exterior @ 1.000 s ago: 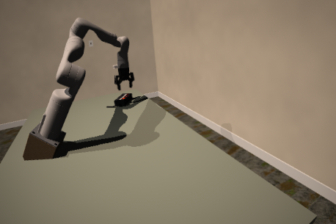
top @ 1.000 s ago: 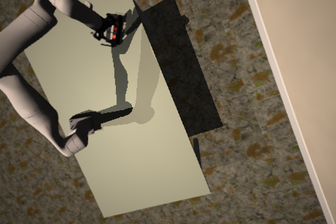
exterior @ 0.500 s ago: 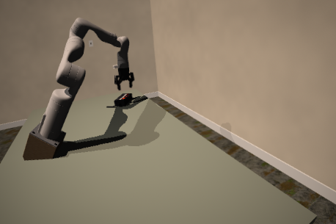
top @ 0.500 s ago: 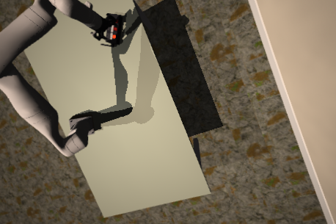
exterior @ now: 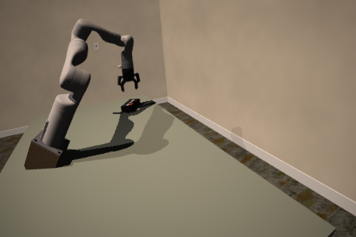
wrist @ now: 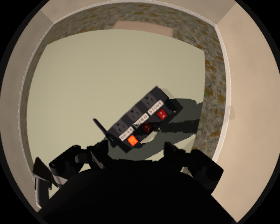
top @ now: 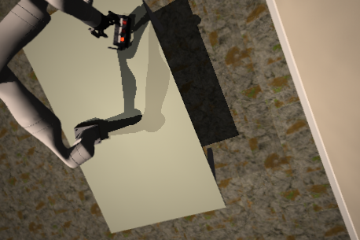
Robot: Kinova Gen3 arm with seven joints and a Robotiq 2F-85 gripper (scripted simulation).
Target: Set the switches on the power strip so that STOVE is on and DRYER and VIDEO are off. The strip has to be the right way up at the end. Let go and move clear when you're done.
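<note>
A black power strip (wrist: 143,123) lies face up on the table near its far corner, switches showing. It also shows in the top view (top: 122,32) and the exterior view (exterior: 130,105). In the wrist view the switch at the lower left end glows bright orange (wrist: 132,140), the one toward the upper right glows red (wrist: 161,115), and the middle one looks dark. The labels are too small to read. My gripper (exterior: 128,83) is open and empty, hanging well above the strip, a little to its left in the top view (top: 101,28).
The table's right edge runs close by the strip (top: 157,44). A short black cord stub (wrist: 100,131) sticks out from the strip's near end. My arm's base (exterior: 43,152) stands at the table's left side. Walls meet in the corner behind the strip.
</note>
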